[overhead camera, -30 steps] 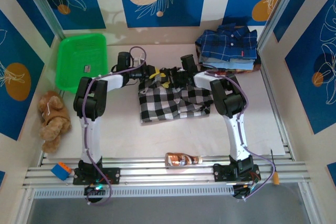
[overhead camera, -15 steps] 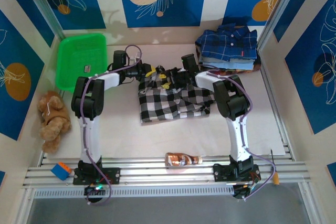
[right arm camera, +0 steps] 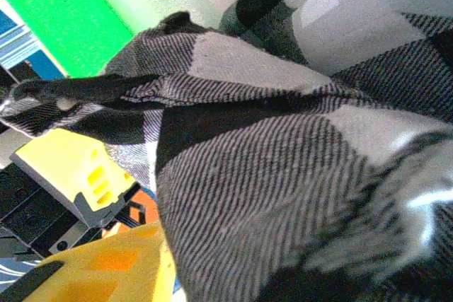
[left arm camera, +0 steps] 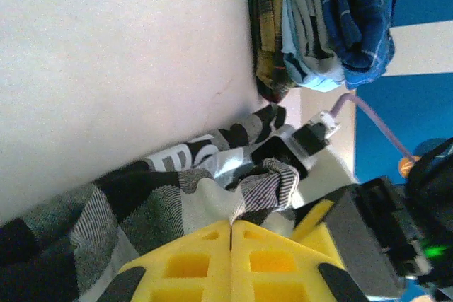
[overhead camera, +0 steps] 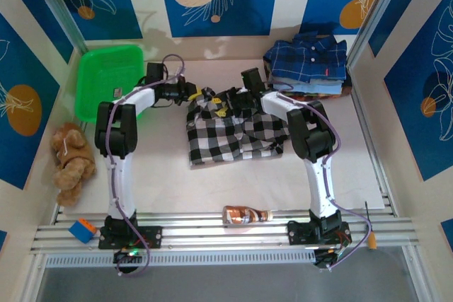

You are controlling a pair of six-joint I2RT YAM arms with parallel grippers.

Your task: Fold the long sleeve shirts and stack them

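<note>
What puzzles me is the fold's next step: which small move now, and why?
Probably close the right gripper on the checked shirt at its far edge: the left gripper is shut on that edge, while fabric drapes across the right gripper.

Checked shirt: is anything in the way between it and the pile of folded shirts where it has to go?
No. Between the checked shirt and the pile of folded shirts there is bare table, no loose thing. Just the robot's own right arm reaches across that gap.
</note>
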